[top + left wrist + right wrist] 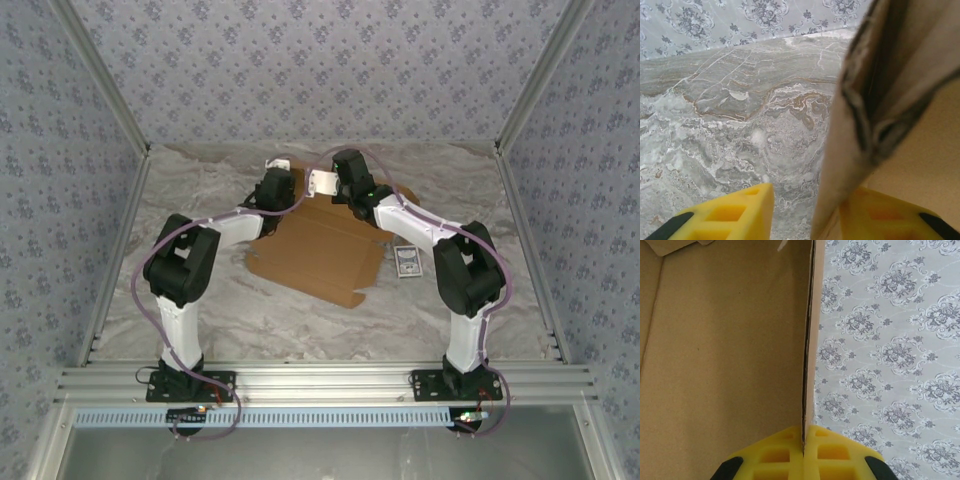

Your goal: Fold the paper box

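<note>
There's one paper box (320, 250), one small dark card (406, 263), just one marble table (200, 300), and two grippers, the left gripper (805, 212) and the right gripper (803, 452)

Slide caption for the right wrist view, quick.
Right gripper shut on a paper box flap edge, patterned wall beyond.

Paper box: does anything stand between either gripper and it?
Nothing visible does. The right gripper is shut on a raised flap of the paper box; the left gripper has another flap edge between its open jaws. The small card lies off beside it.
</note>
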